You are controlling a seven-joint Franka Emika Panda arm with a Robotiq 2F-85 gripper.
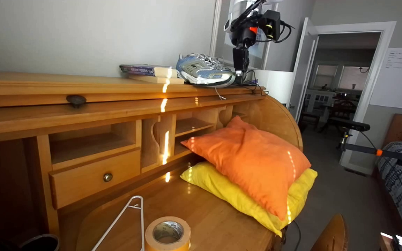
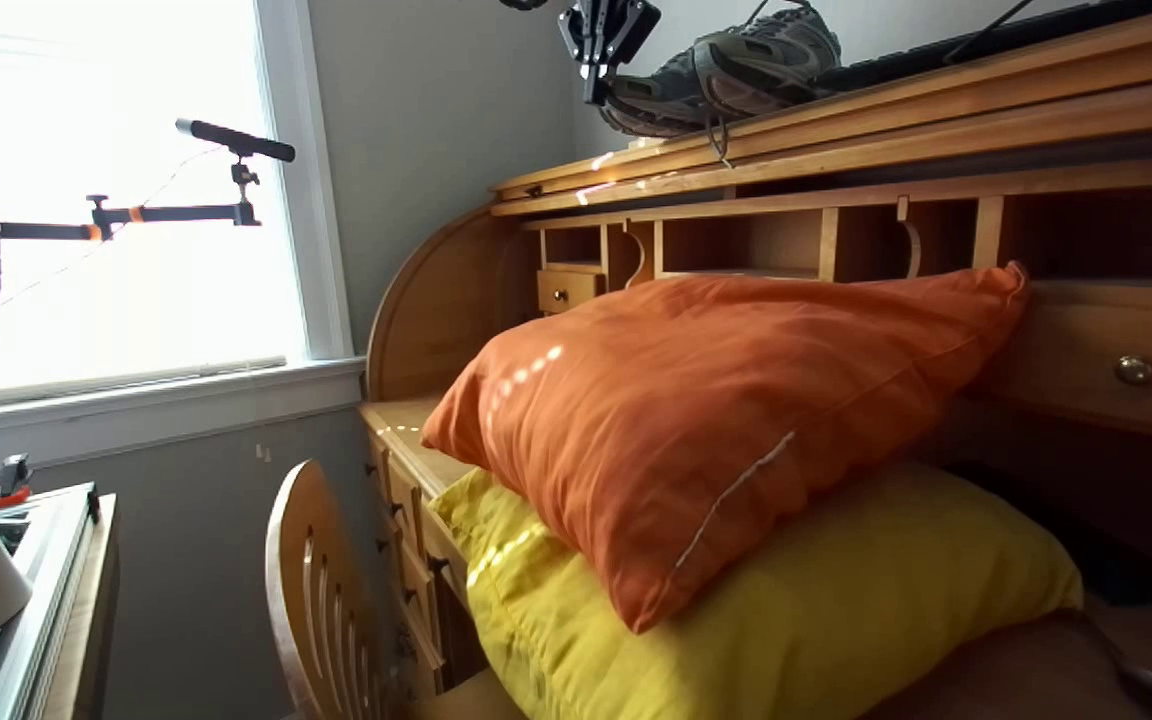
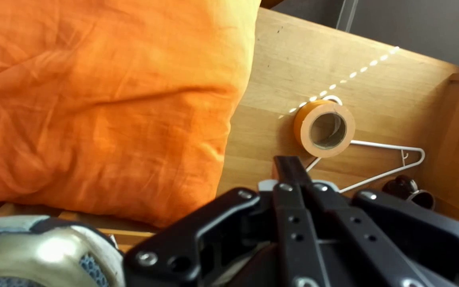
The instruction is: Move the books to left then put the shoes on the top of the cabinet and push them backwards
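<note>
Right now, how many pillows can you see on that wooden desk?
2: the orange pillow lies on top of the yellow pillow, which rests on the roll-top desk, below its top. Another could be hidden underneath.

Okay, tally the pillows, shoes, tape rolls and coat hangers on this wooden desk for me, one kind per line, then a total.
Pillows: 2 (one orange, one yellow)
Shoes: 2
Tape rolls: 1
Coat hangers: 1
Total: 6
</note>
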